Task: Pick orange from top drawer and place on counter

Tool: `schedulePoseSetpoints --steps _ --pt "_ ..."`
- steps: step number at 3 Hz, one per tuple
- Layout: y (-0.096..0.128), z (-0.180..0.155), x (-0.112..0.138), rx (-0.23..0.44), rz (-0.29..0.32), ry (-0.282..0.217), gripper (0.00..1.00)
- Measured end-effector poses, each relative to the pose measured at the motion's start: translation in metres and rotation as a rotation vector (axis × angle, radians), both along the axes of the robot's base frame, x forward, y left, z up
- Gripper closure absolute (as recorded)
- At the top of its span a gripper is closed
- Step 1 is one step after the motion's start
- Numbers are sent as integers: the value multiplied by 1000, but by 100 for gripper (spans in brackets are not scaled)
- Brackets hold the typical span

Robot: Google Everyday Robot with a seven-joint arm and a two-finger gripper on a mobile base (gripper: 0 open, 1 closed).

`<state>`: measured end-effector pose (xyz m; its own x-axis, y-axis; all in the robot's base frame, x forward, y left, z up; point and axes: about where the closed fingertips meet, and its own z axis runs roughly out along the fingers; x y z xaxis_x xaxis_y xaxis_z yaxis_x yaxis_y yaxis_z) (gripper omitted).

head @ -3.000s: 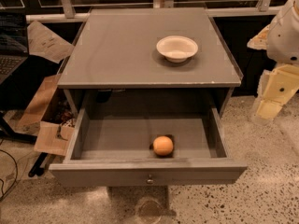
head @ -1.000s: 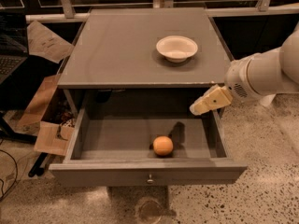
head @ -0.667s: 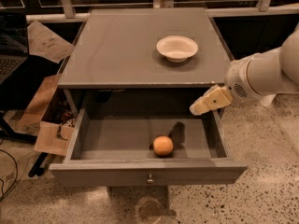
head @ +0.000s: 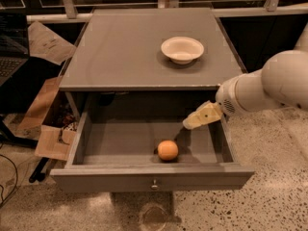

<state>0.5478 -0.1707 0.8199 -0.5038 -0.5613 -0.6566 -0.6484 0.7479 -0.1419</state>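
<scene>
Camera view: my pale yellow gripper (head: 196, 121) hovers over the wide grey top drawer (head: 96, 179), poised for the small round orange (head: 168, 150) below-left; I cannot tell how open it is.

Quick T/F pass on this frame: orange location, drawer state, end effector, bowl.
1. The orange lies inside the top drawer, which is pulled open. True.
2. The end effector grips the orange. False: it hovers over the drawer's right side, apart from the orange.
3. The white bowl sits in the drawer. False: it stands on the counter.
4. The drawer front has one knob at its centre. True.
</scene>
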Motion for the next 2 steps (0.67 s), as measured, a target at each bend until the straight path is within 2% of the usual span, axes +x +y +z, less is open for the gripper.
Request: schedulePoseSetpoints --steps 1,2 --pt "13 -37 5 53 24 95 0" --pt "18 -71 5 91 32 165 0"
